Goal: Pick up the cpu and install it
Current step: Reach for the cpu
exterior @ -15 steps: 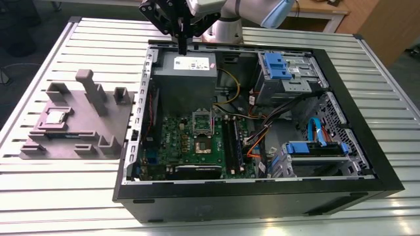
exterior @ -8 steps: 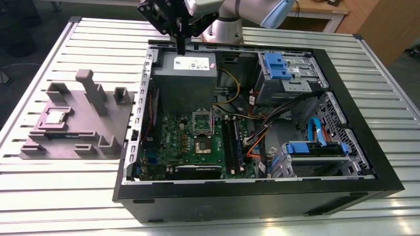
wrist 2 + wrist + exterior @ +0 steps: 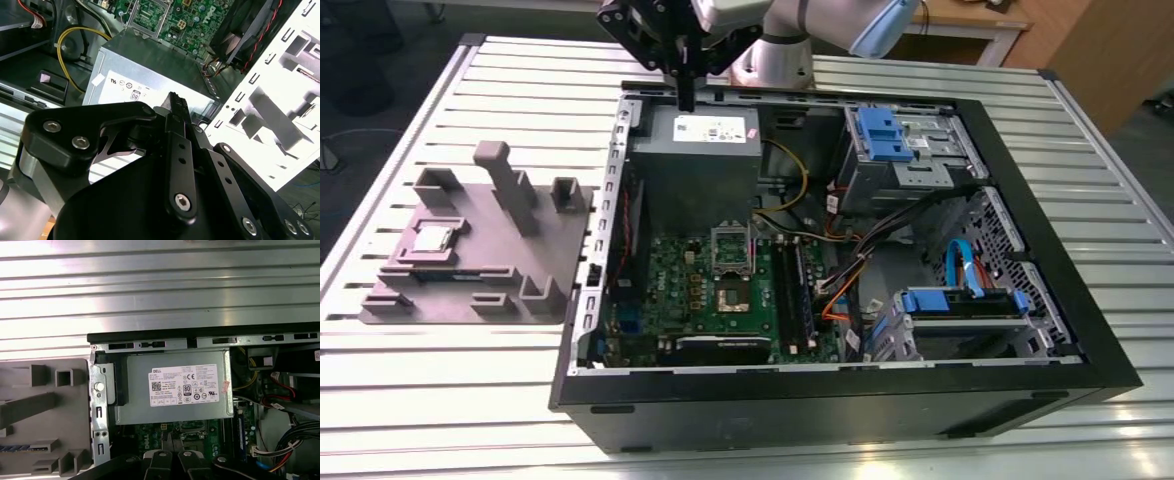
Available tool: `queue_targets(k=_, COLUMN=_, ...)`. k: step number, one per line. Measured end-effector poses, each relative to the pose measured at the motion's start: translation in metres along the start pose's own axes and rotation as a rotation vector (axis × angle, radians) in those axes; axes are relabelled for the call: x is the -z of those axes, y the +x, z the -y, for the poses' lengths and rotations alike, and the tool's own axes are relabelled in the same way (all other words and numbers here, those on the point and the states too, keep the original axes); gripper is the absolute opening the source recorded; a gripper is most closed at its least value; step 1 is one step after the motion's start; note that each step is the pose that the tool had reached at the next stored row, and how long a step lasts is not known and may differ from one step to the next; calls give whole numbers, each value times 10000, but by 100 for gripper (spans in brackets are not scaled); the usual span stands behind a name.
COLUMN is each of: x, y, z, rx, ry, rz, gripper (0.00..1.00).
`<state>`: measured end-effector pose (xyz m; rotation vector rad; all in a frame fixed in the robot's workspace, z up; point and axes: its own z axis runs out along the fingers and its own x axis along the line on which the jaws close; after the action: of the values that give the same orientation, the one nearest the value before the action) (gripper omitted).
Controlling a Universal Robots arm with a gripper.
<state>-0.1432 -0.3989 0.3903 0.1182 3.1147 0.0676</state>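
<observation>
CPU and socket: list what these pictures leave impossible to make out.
- cpu: exterior view, too small to show its corner mark; underside hidden against the grey fixture.
- CPU socket: exterior view, contacts too small to judge.
- motherboard: first wrist view, largely covered by the gripper; second wrist view, cut off by the picture's edge.

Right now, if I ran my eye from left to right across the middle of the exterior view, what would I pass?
The cpu on its grey holder → the green motherboard inside the open computer case → a bundle of cables → a blue drive bracket.
</observation>
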Motion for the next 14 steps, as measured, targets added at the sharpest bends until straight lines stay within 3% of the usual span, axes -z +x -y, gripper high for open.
queue_targets(k=14, x=-8, y=32, z=3, rx=0, ry=1, rz=-1, gripper=10)
